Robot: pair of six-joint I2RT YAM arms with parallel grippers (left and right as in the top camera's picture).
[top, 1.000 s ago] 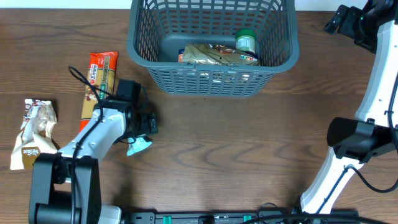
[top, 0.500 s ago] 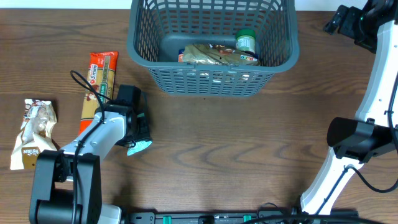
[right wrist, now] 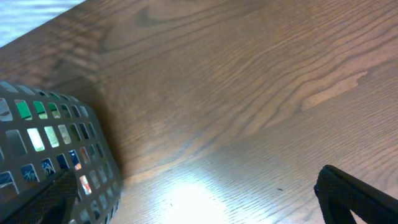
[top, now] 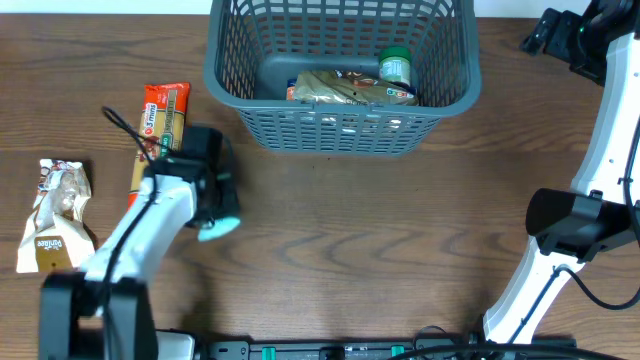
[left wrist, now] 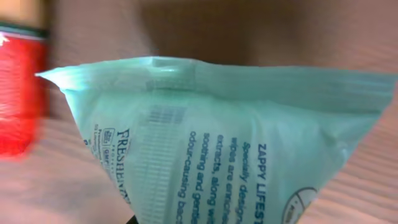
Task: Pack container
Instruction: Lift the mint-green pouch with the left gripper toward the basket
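Note:
The container (top: 340, 128), a large grey-blue lattice basket, stands at the top middle of the table. Inside it lie a brown packet (top: 345, 88) and a green-lidded jar (top: 395, 68). My left gripper (top: 213, 205) is below and left of the basket, shut on a mint-green wipes packet (top: 218, 227). That packet (left wrist: 217, 137) fills the left wrist view and hides the fingers. My right gripper (right wrist: 199, 205) is open over bare wood just right of the basket's wall (right wrist: 50, 155). Its fingertips (right wrist: 354, 196) show at the lower corners with nothing between them.
A red-orange pasta packet (top: 160, 135) lies left of my left gripper and shows as a red edge (left wrist: 18, 93) in the left wrist view. A white and brown snack packet (top: 55, 215) lies at the far left. The right arm (top: 585, 215) stands along the table's right edge.
My left gripper has shut on the mint-green packet, and the arm has shifted slightly up with it. The right arm has not moved.

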